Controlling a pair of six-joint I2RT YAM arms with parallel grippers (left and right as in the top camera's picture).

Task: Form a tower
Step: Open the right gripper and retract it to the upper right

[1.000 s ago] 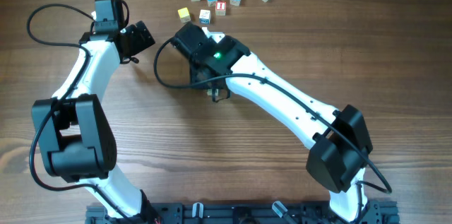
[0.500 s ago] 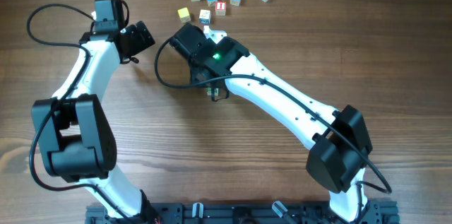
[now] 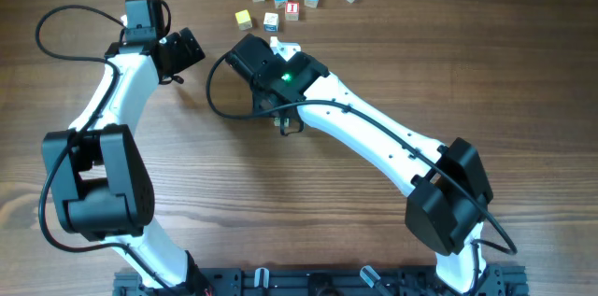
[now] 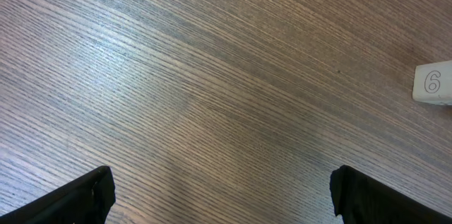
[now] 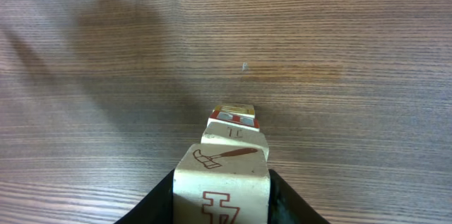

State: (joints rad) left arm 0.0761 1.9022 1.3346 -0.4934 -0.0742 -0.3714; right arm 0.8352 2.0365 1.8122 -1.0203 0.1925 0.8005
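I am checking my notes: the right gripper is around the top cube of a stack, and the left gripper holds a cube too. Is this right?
Not quite. The left gripper is open and holds nothing; the left wrist view shows only bare table between its fingers. The right gripper is indeed around the top cube of the stack.

A wooden worktop (image 3: 523,72) fills every view. It is a mid-brown board with fine dark grain running left to right in the overhead view. The surface is matt. Light falls from above, leaving a soft pale sheen across the wood in the left wrist view. In the right wrist view a blurred grey shadow lies at the far left. A black rail (image 3: 280,282) lines the near edge.
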